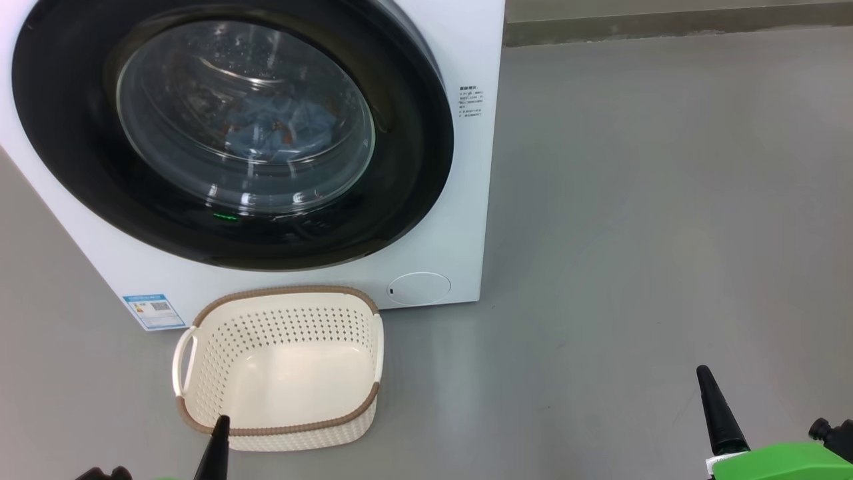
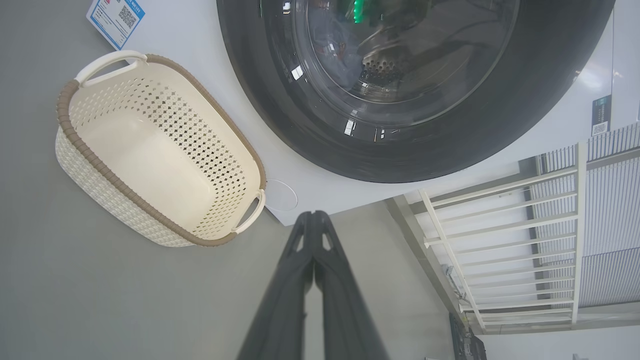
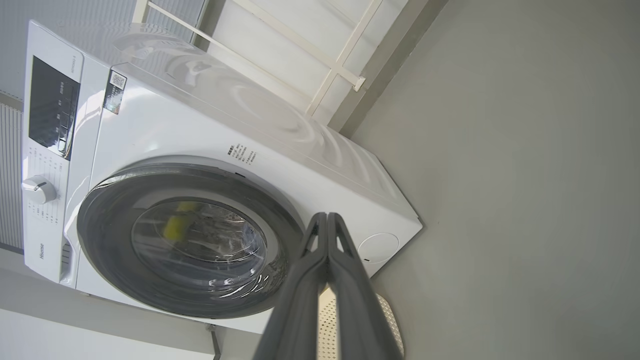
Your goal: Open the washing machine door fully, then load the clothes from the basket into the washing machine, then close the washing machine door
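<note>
While door sits shut, basket stands before it, beside label.

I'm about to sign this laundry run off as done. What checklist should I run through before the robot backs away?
1. The washing machine door shut against the washing machine: ok.
2. Door latched: cannot tell.
3. The clothes inside, blue fabric behind the glass: ok.
4. The basket emptied, bottom bare: ok.
5. The left gripper shut, holding nothing: ok.
6. The right gripper shut, holding nothing: ok.
</note>
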